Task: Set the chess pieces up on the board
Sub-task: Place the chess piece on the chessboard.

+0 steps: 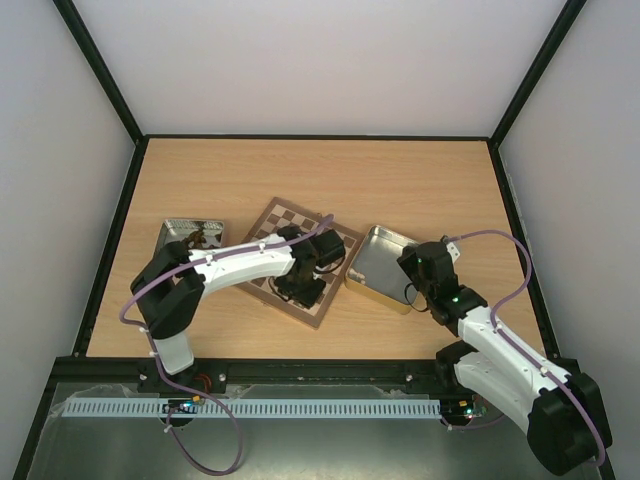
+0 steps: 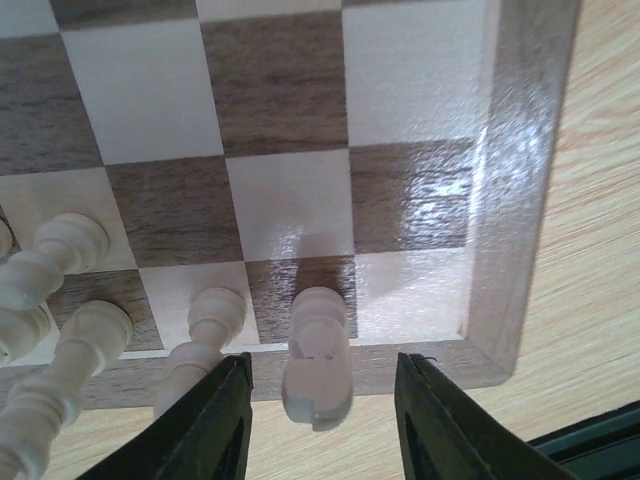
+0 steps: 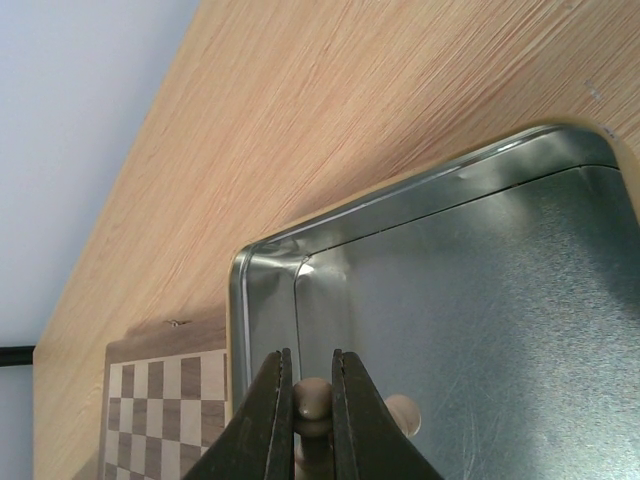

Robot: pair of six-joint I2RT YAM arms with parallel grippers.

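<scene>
The board (image 1: 292,216) lies tilted at the table's middle. My left gripper (image 1: 300,285) hangs over its near edge. In the left wrist view my left gripper (image 2: 320,420) is open, with a pale cream chess piece (image 2: 318,345) standing free between the jaws on a dark square of the board (image 2: 285,100), one square from the corner. More cream pieces (image 2: 205,330) stand to its left. My right gripper (image 3: 310,365) is shut on the round head of a cream piece (image 3: 313,400), above the silver tray (image 3: 480,300). It also shows in the top view (image 1: 415,275).
A silver tin (image 1: 190,235) with dark pieces sits left of the board. The silver tray (image 1: 378,262) sits right of the board, touching its corner. Black frame posts and pale walls ring the table.
</scene>
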